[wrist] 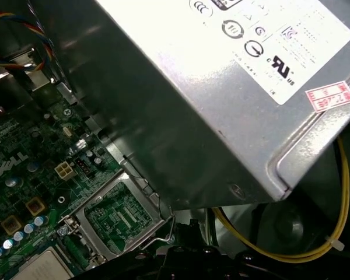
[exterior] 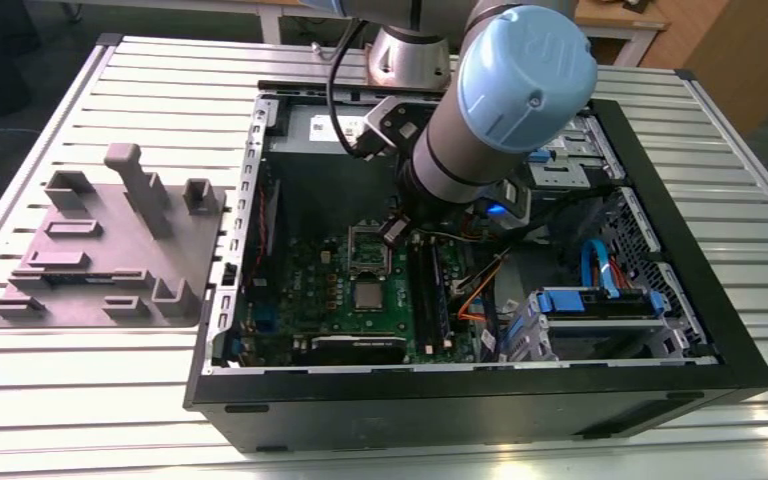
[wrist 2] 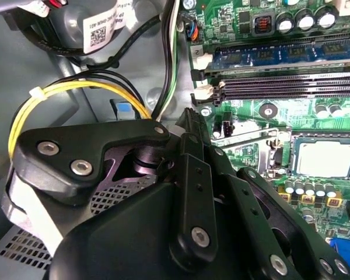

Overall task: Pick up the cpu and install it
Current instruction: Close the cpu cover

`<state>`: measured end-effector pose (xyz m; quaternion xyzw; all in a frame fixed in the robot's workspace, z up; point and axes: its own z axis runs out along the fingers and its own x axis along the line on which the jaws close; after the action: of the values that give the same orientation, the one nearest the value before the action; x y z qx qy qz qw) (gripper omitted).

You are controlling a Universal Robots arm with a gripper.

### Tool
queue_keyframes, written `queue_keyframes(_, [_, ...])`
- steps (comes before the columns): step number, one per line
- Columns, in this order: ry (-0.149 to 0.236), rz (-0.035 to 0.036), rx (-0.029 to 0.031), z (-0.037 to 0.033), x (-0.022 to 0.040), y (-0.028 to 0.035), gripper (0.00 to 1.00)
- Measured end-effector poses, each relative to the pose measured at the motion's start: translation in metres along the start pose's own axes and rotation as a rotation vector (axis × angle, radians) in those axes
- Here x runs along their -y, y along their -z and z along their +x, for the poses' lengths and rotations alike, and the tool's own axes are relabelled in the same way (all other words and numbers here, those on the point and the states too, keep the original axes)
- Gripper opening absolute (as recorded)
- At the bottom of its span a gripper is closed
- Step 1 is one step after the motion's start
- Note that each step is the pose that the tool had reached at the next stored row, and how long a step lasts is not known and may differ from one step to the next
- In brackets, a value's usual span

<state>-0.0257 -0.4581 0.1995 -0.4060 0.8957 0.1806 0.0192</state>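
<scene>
1. Hovering the gripper inside the open case, at 12 o'clock of the cpu in the exterior view; being clenched on nothing.
2. Lying flat on the motherboard, at 6 o'clock of the socket frame.
3. Judging it light, thin, stiff and fragile: gripping opposite edges, working cramped among cables.

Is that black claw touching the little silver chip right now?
Apart. In the second wrist view the gripper sits well to one side of the cpu, with a stretch of green board showing between them.
</scene>
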Motion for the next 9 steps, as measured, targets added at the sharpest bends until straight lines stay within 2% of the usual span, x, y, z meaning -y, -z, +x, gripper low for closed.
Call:
queue_keyframes(2, [0.0, 0.0028, -0.003, -0.0001, 0.0001, -0.0002, 0.11])
queue_keyframes(5, [-0.002, 0.0138, -0.016, 0.0, 0.0, -0.0002, 0.11])
queue_keyframes(6, [-0.003, 0.0158, -0.0187, 0.0, 0.0, -0.0003, 0.11])
queue_keyframes(9, [-0.003, 0.0168, -0.0207, 0.0003, -0.0003, -0.0002, 0.11])
